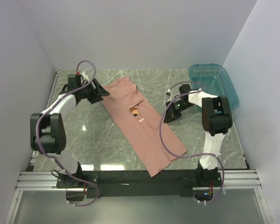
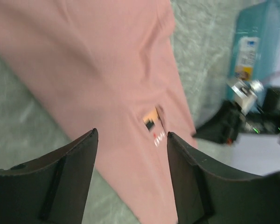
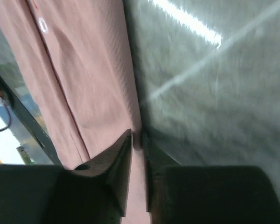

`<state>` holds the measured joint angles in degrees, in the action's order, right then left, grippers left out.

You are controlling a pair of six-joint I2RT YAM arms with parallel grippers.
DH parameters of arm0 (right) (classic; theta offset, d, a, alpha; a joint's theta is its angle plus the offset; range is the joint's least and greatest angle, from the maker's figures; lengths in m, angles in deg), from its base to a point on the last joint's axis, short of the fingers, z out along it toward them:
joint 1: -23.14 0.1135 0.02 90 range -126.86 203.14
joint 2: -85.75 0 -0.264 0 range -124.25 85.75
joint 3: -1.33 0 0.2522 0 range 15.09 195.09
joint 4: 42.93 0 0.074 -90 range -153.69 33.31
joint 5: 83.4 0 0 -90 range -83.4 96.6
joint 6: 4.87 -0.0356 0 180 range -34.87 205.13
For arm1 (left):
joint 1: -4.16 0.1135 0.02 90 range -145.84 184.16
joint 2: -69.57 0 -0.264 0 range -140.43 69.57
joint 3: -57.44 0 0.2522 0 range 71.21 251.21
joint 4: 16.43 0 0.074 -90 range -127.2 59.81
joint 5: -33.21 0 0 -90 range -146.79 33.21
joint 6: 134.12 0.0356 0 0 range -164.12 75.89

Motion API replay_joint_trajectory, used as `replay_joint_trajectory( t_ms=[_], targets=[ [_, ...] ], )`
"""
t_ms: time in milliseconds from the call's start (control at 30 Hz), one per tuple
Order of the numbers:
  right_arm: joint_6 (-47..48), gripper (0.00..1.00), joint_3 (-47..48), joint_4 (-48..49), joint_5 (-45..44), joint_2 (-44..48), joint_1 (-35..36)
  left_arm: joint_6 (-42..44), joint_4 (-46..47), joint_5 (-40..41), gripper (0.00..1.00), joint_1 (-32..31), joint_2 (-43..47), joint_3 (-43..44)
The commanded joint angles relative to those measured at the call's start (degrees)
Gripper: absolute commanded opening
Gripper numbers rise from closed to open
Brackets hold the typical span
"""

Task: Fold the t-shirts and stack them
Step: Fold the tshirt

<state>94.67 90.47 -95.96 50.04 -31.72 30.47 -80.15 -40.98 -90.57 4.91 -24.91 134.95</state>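
One salmon-pink t-shirt (image 1: 147, 135) (image 2: 98, 70) (image 3: 88, 70) lies flat on the marble table (image 1: 93, 135), folded lengthwise into a long strip. It runs diagonally from upper centre to lower centre-right of the top view. A sliver of the chest print (image 1: 136, 112) (image 2: 151, 122) shows at the fold seam.

Left gripper (image 1: 97, 92) (image 2: 131, 140) is at the strip's upper left corner, jaws spread wide, nothing between them.

Right gripper (image 1: 170, 114) (image 3: 137, 137) sits at the strip's right edge, mid-length. Its jaws are nearly together with a thin gap, and the shirt's edge runs right into the tips. Can't tell whether it's actually pinching the fabric.

Teal plastic tub (image 1: 226, 79) (image 2: 256, 42) is in the upper right of the top view, well apart from the shirt.
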Motion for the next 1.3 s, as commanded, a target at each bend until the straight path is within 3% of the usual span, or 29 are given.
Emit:
replay_joint_trajectory(
  t_ms=[0, 133, 233, 367, 533, 700, 1067, 1233, 1267],
  targets=[
    [6.6, 0.31, -1.9, -2.0, -5.4, 5.1, -0.4, 4.4, -6.6, 9.1, 0.65, -3.4, -5.7, 10.1],
    [7.2, 0.44, 4.4, -2.7, -5.6, 5.5, -0.4, 1.0, -5.9, 16.6, 0.63, -3.5, -6.4, 8.6],
    [5.7, 0.45, 14.7, -5.5, -1.0, -1.1, 0.0, -2.7, -4.9, 22.2, 0.64, -3.1, -6.2, 6.0],
    [1.5, 0.45, 27.4, -6.8, 4.4, -11.8, 1.7, -5.6, -5.5, 25.2, 0.53, -0.9, -8.1, 5.9],
    [-16.3, 0.47, 38.5, 0.3, -0.1, -18.5, 5.1, -5.8, -6.8, 25.4, 0.51, 2.0, -13.2, 10.3],
    [-28.5, 0.48, 42.2, 6.7, -2.5, -22.3, 7.5, -4.6, -9.0, 23.7, 0.50, 2.6, -16.8, 14.7],
    [-30.9, 0.47, 47.3, 2.5, -11.0, -27.5, 9.5, -2.5, -6.1, 20.4, 0.50, 3.7, -10.6, 8.3],
    [-30.3, 0.38, 50.3, -0.9, -10.2, -29.0, 10.1, -2.2, -6.0, 19.2, 0.50, 3.9, -9.3, 7.4],
    [-30.2, 0.33, 50.4, -1.1, -10.1, -29.1, 10.2, -2.1, -6.1, 18.9, 0.50, 3.9, -8.8, 7.2]
  ],
)
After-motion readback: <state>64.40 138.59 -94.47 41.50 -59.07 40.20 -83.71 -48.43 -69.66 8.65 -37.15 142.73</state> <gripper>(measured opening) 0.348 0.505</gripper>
